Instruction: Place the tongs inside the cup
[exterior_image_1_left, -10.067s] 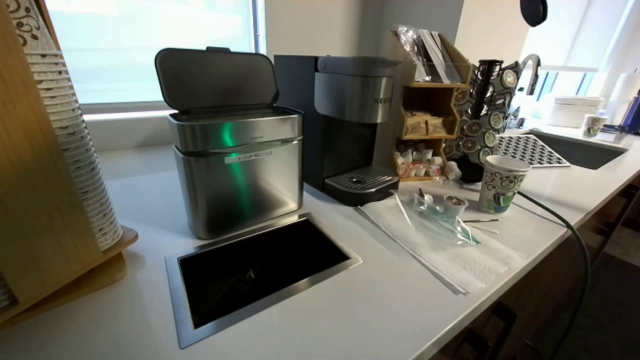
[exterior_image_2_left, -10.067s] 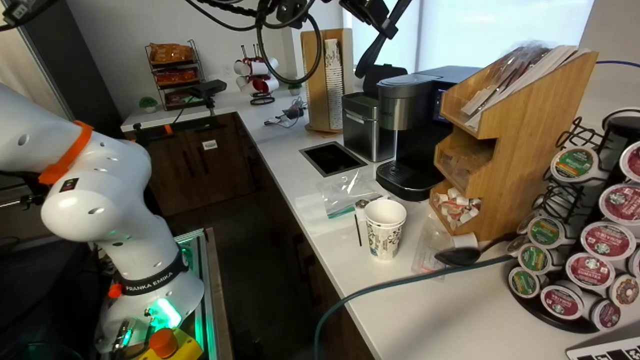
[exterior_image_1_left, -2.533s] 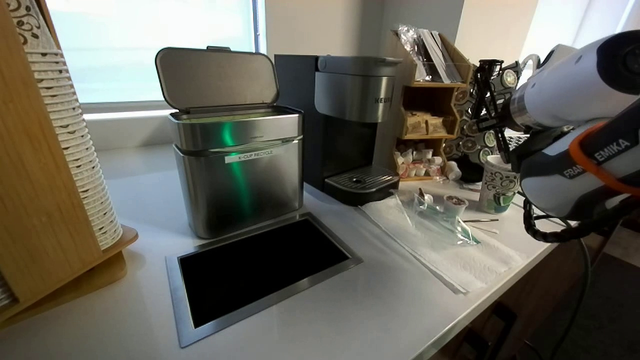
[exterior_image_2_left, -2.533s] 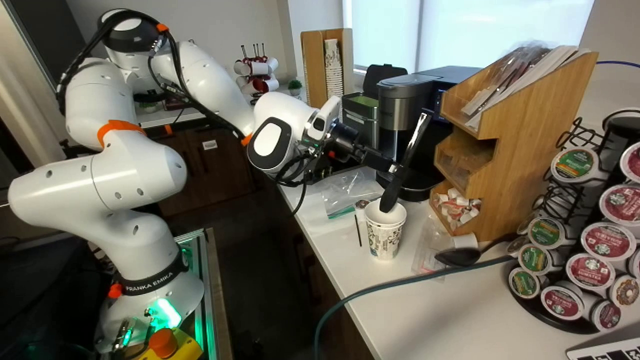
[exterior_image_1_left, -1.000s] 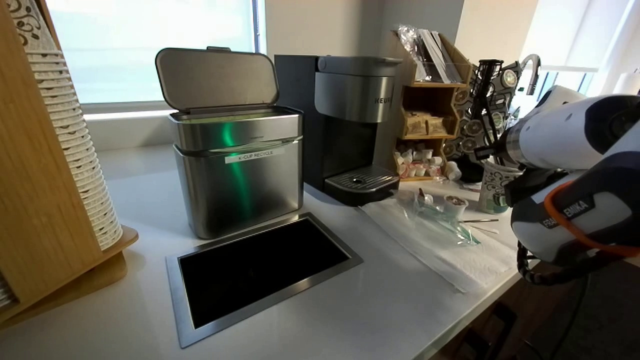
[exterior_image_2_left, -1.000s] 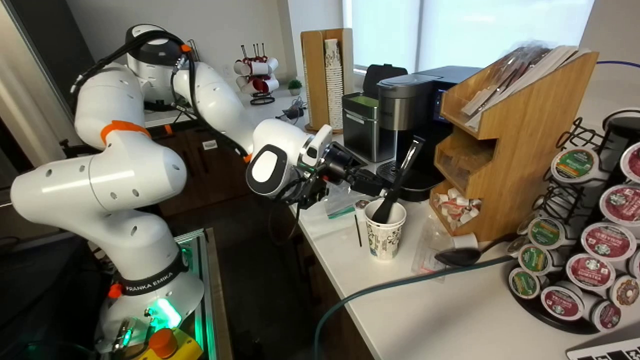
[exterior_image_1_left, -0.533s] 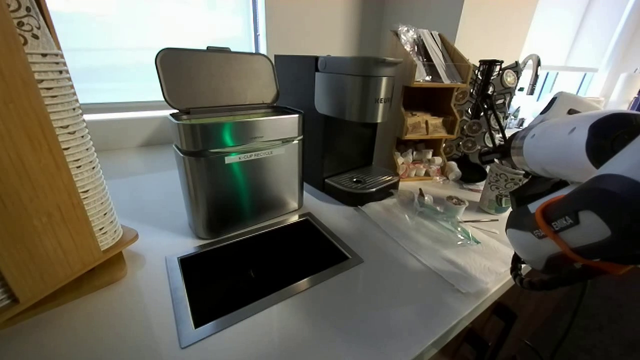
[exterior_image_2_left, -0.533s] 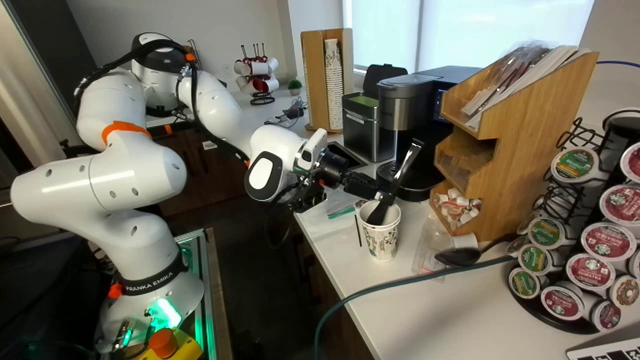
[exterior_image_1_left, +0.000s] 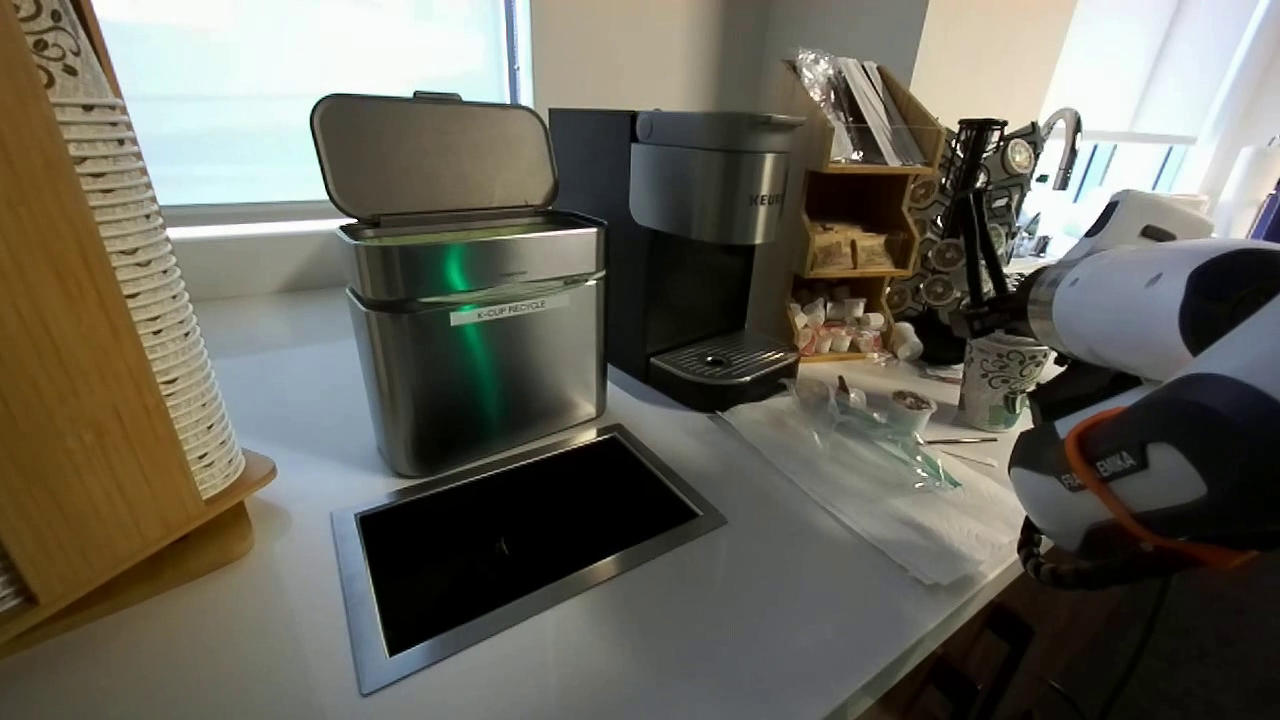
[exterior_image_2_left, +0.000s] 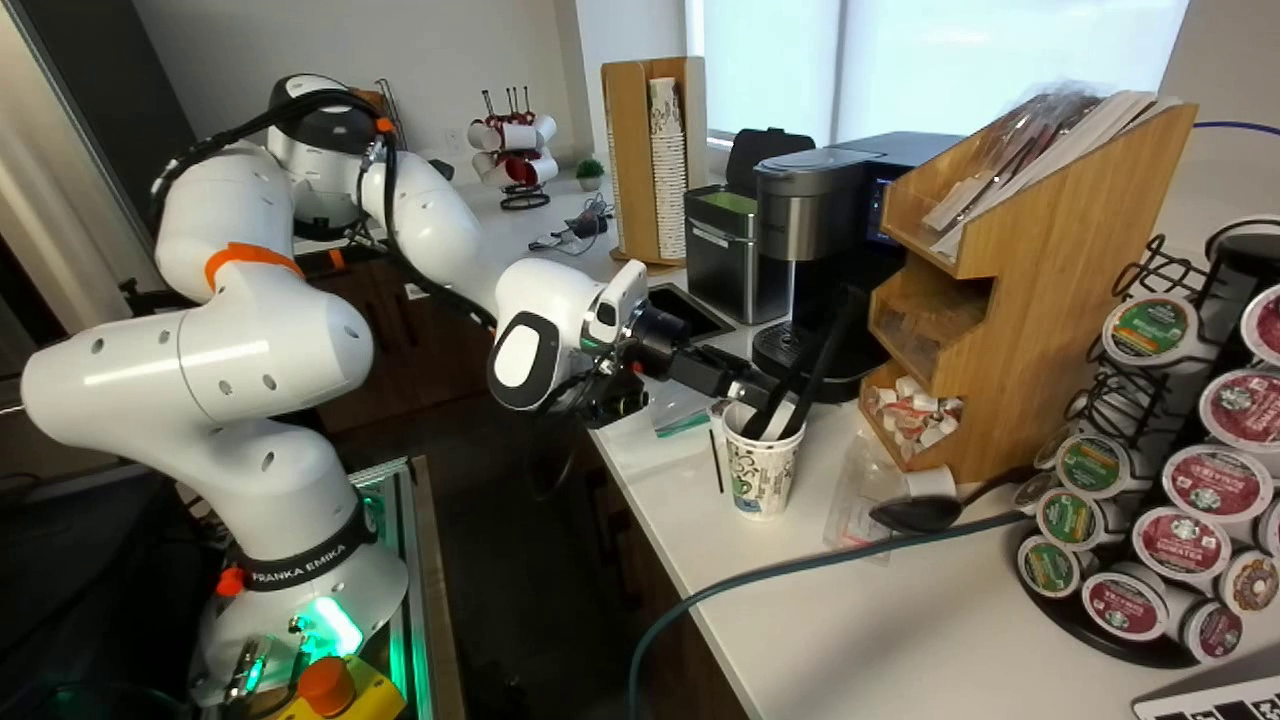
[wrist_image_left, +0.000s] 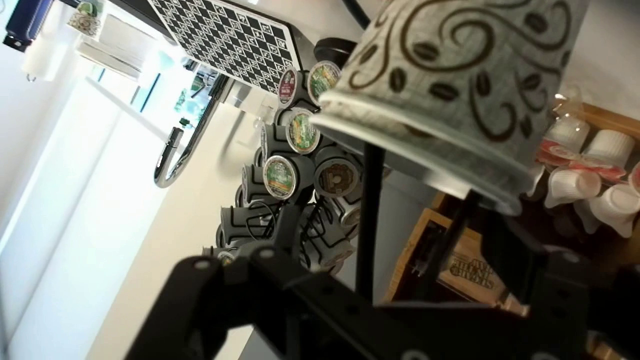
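Two arms of the tongs (wrist_image_left: 370, 220): both run down into the cup (exterior_image_2_left: 762, 478), spread apart; upper end tilts away from me, well above the rim.
Gripper (wrist_image_left: 396, 230): mine; fingers stand wide, one either side of the tongs in the wrist view, nothing pinched that I can see.
Rim: fingertips just beside it. Cannot tell whether one touches.
Cup: on the counter (exterior_image_2_left: 860, 630), looks upright. Paper, so light, I judge; tall tongs likely make it top-heavy.
Placing: looks done. Remaining, by my reckoning: backing out clean.
Way back: straight along my own fingers, slow, both held wide, until the tips clear both arms. Lift only after that.
Gap: keep the tongs centred in it. A sideways sweep or twist could hook an arm and drag the cup over.
Tilt: watch it as I leave. If the cup rocks, pause, let it settle, then go on.
Bag (exterior_image_1_left: 890, 450): lies near the cup; carry the wrist high enough not to snag it.
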